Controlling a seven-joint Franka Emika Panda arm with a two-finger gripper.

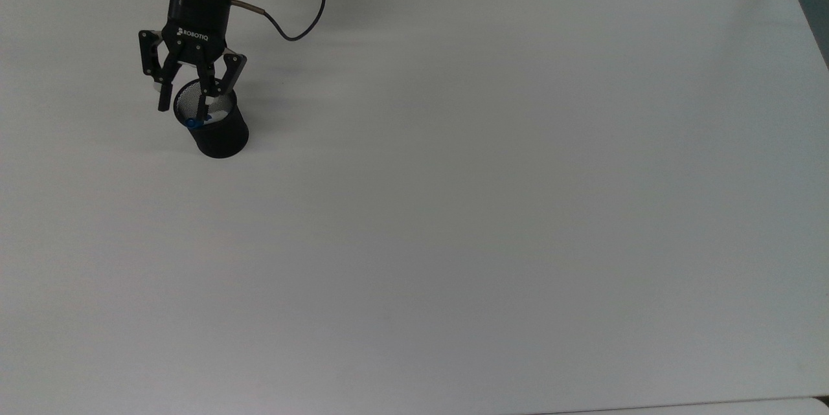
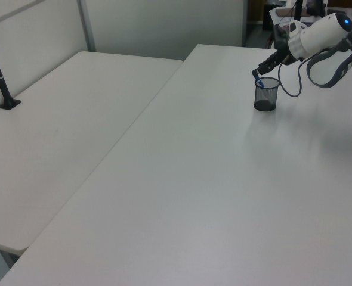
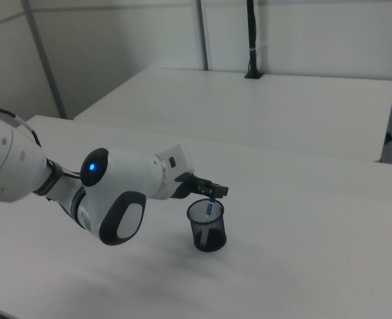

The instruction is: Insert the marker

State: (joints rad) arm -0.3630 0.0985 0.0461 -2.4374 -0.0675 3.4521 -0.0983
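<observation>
Inside the black mesh cup (image 1: 217, 123), near the desk's (image 1: 453, 208) far-left corner in the top view, the marker (image 1: 193, 122) leans on the rim, blue end up, below the gripper (image 1: 183, 103), whose jaws hang spread apart, released.

Marker (image 1: 192, 122): blue end visible just below the fingers (image 1: 203, 104); the barrel is hidden inside the black mesh cup (image 1: 217, 130). In the left view the marker's blue end leans to the upper left. In the right view the arm's (image 3: 63, 179) rear is cut off by the right view's left edge. Bench (image 1: 453, 208) cut by the lower edge.
</observation>
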